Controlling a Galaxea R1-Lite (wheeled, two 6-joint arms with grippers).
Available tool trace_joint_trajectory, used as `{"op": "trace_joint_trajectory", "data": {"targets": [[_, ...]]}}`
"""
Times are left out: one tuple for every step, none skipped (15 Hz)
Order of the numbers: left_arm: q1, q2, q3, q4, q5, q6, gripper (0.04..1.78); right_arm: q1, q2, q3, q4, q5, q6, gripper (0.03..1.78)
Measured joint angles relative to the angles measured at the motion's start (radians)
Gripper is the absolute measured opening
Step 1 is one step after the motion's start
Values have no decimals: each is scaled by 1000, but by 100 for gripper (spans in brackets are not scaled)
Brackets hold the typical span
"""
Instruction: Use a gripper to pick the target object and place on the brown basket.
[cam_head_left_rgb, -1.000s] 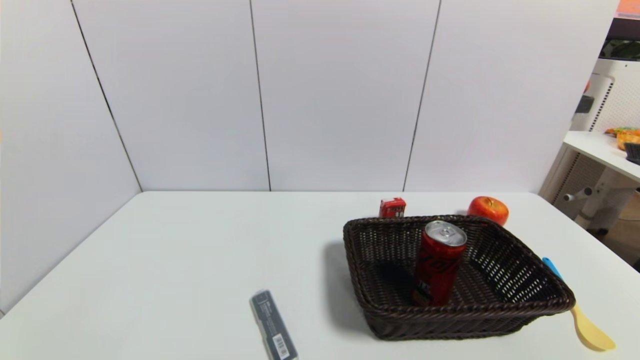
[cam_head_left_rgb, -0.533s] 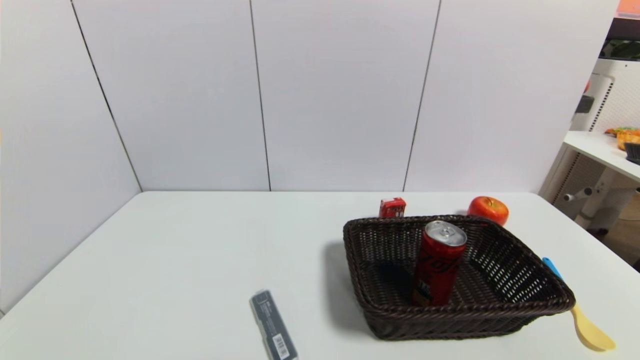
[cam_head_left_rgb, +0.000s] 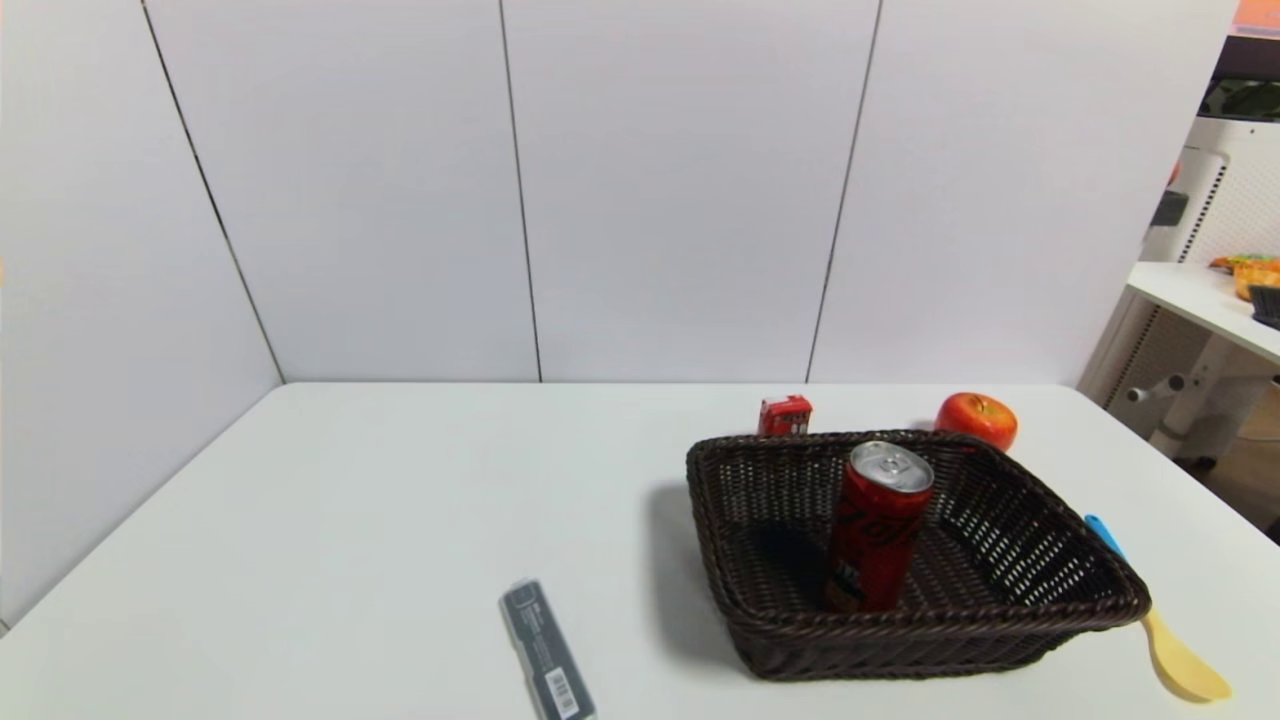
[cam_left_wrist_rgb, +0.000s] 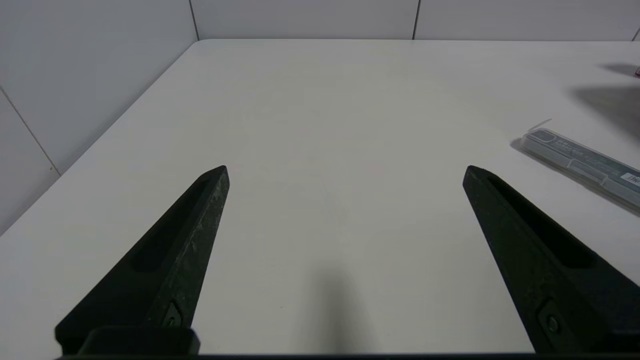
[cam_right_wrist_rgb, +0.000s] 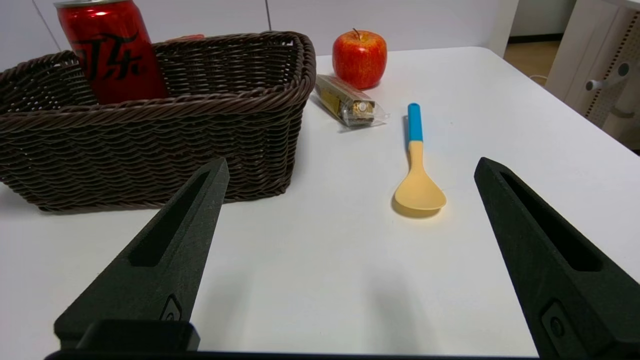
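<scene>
The tall red soda can (cam_head_left_rgb: 878, 528) stands upright inside the brown wicker basket (cam_head_left_rgb: 1040, 590) on the right half of the white table. The can (cam_right_wrist_rgb: 112, 52) and the basket (cam_right_wrist_rgb: 150, 145) also show in the right wrist view. My right gripper (cam_right_wrist_rgb: 350, 170) is open and empty, low over the table near the basket's front corner, apart from it. My left gripper (cam_left_wrist_rgb: 345, 170) is open and empty over bare table on the left. Neither gripper shows in the head view.
A red apple (cam_head_left_rgb: 977, 419) and a small red box (cam_head_left_rgb: 785, 414) lie behind the basket. A yellow spoon with a blue handle (cam_head_left_rgb: 1160, 625) lies right of it, a wrapped chocolate bar (cam_right_wrist_rgb: 346, 100) beside it. A grey flat case (cam_head_left_rgb: 546, 650) lies front left.
</scene>
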Motion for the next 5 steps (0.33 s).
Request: {"op": "trace_joint_trajectory", "data": {"targets": [[0,0,0,0,0,-1,169,0,0,0,1,0,5,170],[0,0,0,0,0,0,169,0,0,0,1,0,8,170],[0,0,0,0,0,0,169,0,0,0,1,-1,9,170],[0,0,0,0,0,0,169,0,0,0,1,-1,10,170],[0,0,0,0,0,-1,169,-1,0,0,1,-1,6,170]]}}
